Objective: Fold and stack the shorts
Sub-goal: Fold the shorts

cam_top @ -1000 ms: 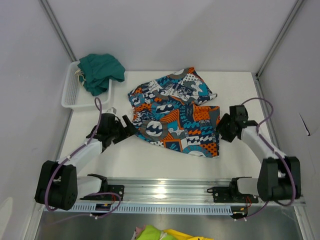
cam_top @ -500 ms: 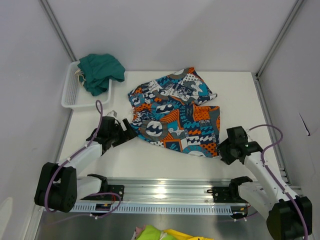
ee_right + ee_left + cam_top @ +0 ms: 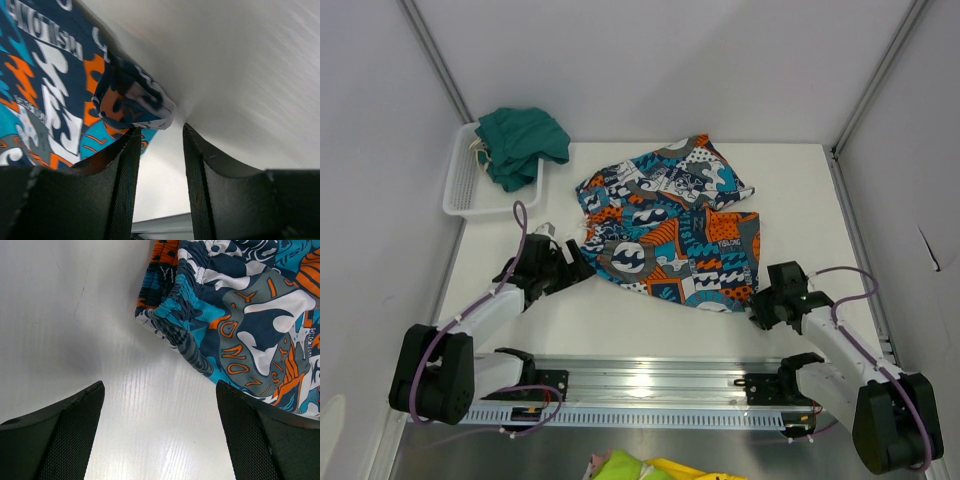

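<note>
Finds the patchwork shorts [image 3: 668, 225] spread flat at centre, the teal shorts [image 3: 525, 140] heaped in the basket [image 3: 460, 195] at ten o'clock. Shows the left gripper [image 3: 160, 390] gaping wide and empty, short of the waistband [image 3: 175, 315] at eight o'clock. Shows the right gripper [image 3: 160, 135] half-parted, grasping nothing, nosing the hem corner [image 3: 135, 107] at five o'clock. Risks nudging that corner away or pinching a single layer, with tips astride the cloth's corner.

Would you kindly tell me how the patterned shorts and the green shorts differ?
The patterned shorts carry a busy orange, teal and white print; the green shorts are plain. The patterned shorts lie spread on the table; the green shorts sit bunched in the basket. Neither is neatly folded.
</note>
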Controlling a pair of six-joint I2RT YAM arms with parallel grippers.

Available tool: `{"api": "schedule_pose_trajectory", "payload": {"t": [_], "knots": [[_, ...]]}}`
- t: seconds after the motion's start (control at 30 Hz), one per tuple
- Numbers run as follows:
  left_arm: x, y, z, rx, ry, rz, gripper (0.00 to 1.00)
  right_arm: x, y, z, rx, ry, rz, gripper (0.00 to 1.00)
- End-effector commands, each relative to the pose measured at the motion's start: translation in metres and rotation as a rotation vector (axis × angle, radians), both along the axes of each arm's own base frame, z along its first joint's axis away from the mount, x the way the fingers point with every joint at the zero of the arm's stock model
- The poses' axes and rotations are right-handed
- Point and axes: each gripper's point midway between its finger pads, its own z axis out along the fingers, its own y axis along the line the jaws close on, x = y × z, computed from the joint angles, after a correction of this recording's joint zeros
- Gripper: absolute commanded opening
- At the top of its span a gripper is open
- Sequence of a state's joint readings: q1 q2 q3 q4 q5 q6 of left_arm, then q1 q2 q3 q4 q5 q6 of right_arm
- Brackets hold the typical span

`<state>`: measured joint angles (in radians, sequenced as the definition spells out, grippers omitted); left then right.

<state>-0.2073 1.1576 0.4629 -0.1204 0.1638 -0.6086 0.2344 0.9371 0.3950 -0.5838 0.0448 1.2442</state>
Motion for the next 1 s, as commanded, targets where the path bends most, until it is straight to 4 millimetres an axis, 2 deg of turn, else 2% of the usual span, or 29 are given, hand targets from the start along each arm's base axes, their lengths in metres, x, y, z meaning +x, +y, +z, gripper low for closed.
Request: {"api": "schedule_pose_trajectory", "payload": {"t": [0.0, 0.17, 0.2, 0.23, 0.27, 0.3, 0.33, 0.43, 0.5, 0.53, 0.73, 0.83, 0.97], "knots": [[0.003, 0.000, 0.001, 0.004, -0.025, -0.016, 0.94, 0.014, -0.006, -0.008, -0.035, -0.028, -0.040, 0.42], [0.004, 0.000, -0.001, 0.004, -0.022, -0.014, 0.94, 0.023, -0.008, -0.016, -0.053, -0.024, -0.053, 0.41], [0.005, 0.000, -0.002, 0.004, -0.022, -0.014, 0.93, 0.024, -0.010, -0.017, -0.057, -0.023, -0.059, 0.36], [0.005, 0.000, -0.002, 0.003, -0.020, -0.014, 0.93, 0.025, -0.010, -0.018, -0.059, -0.020, -0.059, 0.20], [0.006, -0.001, -0.002, 0.003, -0.018, -0.014, 0.93, 0.026, -0.009, -0.018, -0.051, -0.016, -0.054, 0.09], [0.006, -0.001, -0.003, 0.002, -0.017, -0.015, 0.94, 0.026, -0.010, -0.020, -0.052, -0.004, -0.052, 0.02], [0.006, -0.001, -0.002, 0.002, -0.020, -0.015, 0.94, 0.025, -0.011, -0.019, -0.052, 0.000, -0.049, 0.00], [0.006, 0.000, 0.000, 0.002, -0.027, -0.012, 0.94, 0.018, -0.015, -0.013, -0.073, 0.017, -0.037, 0.00], [0.008, 0.001, 0.002, 0.004, -0.034, -0.005, 0.94, 0.019, -0.019, 0.001, -0.085, -0.026, -0.042, 0.00], [0.009, 0.001, 0.003, 0.006, -0.039, -0.005, 0.94, 0.010, -0.023, 0.002, -0.097, -0.006, -0.046, 0.00], [0.012, -0.001, 0.008, -0.012, -0.048, 0.004, 0.93, -0.002, -0.029, 0.033, -0.104, -0.084, -0.041, 0.00], [0.013, -0.008, 0.010, -0.052, -0.049, 0.001, 0.93, -0.005, -0.026, 0.041, -0.090, -0.092, -0.025, 0.00], [0.015, -0.017, 0.010, -0.116, -0.032, 0.017, 0.93, -0.005, -0.024, 0.040, -0.085, -0.084, -0.012, 0.00]]}}
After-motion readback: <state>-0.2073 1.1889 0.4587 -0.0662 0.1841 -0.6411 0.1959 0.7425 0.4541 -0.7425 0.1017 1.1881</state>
